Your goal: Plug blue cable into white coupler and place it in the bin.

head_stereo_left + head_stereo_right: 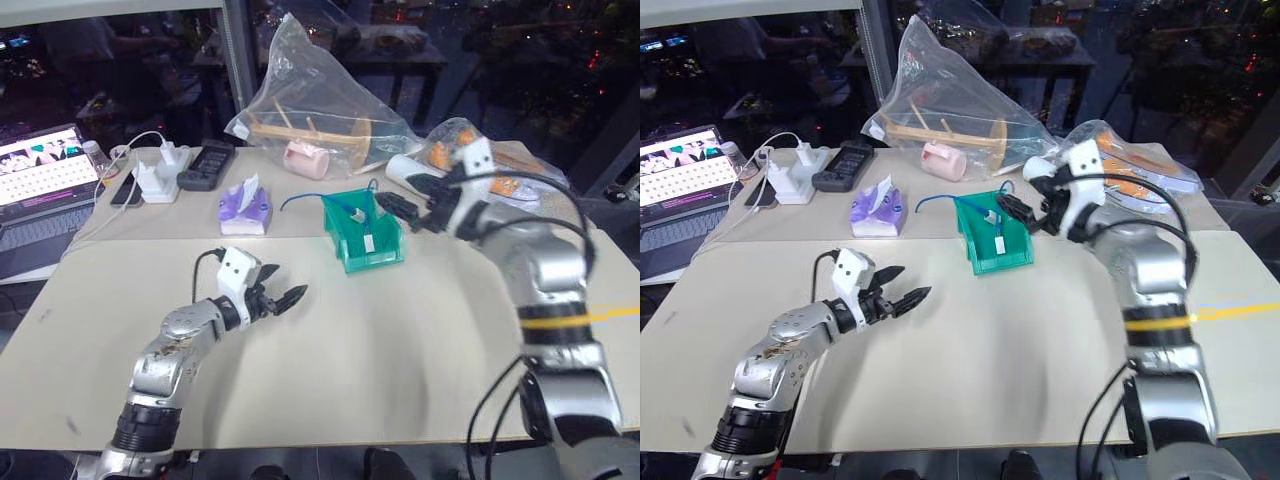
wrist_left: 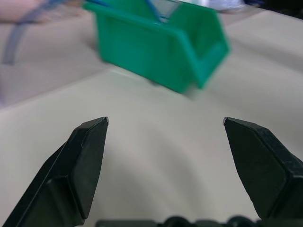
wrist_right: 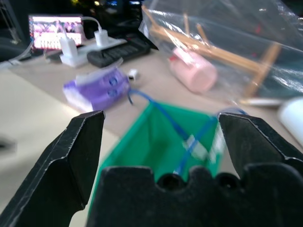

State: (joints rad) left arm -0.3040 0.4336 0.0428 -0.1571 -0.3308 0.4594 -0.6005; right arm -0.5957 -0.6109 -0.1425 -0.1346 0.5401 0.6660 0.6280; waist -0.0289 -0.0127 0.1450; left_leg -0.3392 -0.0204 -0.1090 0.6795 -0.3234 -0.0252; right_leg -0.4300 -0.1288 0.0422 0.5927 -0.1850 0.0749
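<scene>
Cable w/ coupler is seen in bin; right claw released, to be lifted clear w/o snagging; left claw released.

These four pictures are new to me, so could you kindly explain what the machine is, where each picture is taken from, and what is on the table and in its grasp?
It is a humanoid robot with two arms, each ending in a black two-fingered pincer. Two pictures come from a stereo camera on its head, looking down over the arms; the other two come from cameras on the wrists, looking along each pincer's fingers.

On the table stands the green bin, with the blue cable and the white coupler lying inside it. Behind it are a purple tissue pack, a pink cup, a clear bag holding wooden sticks, white chargers and a laptop.

The left pincer is open above the bare table. The right pincer is open beside the bin. Neither holds anything.
</scene>
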